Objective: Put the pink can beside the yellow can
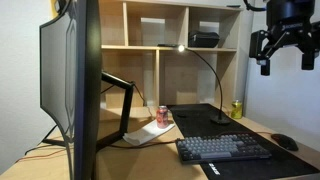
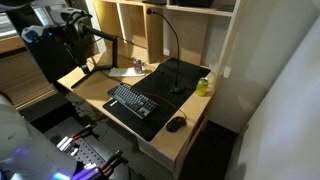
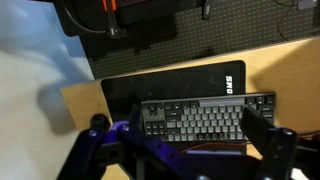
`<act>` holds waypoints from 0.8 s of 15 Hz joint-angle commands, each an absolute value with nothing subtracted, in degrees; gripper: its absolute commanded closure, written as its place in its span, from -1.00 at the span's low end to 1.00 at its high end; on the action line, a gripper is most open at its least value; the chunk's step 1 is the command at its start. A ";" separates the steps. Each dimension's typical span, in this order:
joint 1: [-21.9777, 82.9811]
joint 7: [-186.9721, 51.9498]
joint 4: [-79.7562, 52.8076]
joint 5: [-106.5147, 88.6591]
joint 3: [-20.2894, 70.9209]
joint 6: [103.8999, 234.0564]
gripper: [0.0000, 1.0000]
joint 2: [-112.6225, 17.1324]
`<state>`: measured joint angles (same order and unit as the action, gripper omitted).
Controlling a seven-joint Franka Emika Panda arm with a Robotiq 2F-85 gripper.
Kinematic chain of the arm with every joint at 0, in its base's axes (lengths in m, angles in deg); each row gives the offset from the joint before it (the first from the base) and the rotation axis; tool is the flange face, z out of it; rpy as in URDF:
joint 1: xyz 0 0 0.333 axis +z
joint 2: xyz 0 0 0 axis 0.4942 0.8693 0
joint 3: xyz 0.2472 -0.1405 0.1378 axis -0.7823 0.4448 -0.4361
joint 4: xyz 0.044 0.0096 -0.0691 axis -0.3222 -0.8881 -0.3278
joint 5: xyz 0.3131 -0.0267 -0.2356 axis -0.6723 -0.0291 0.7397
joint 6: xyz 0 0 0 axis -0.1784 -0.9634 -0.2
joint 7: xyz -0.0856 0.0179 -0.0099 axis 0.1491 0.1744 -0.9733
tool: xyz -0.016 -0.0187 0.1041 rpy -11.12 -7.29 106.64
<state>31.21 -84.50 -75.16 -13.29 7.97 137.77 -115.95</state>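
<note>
Pink-red cylindrical drink can (image 1: 163,115) small, blurry, near back edge of wooden desk (image 1: 150,158), beside black monitor (image 1: 70,80). Yellow-green metal-topped can (image 1: 237,109) at back corner, well apart. Black gripper (image 1: 287,58) high above, jaws apart, empty; 2 cans outside wrist view.

pink can (image 1: 162,116): 1 | yellow can (image 1: 237,109): 1 | keyboard (image 1: 223,149): 1 | mouse (image 1: 287,143): 1

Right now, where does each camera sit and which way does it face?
In an exterior view: desk height, facing the shelves; pink can, yellow can, open jaws top right.
In an exterior view: high, looking down on the desk; arm top left.
Wrist view: down onto the keyboard; jaws at bottom.
All share the keyboard.
</note>
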 commanded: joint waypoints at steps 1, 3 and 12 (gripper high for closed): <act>31.23 -84.51 -75.06 -13.23 8.03 137.66 -1.00 -115.91; 29.21 -89.44 -72.55 -15.20 5.84 141.53 -1.00 -106.66; 28.57 -96.32 -63.81 -27.60 9.02 153.64 -1.00 -89.56</act>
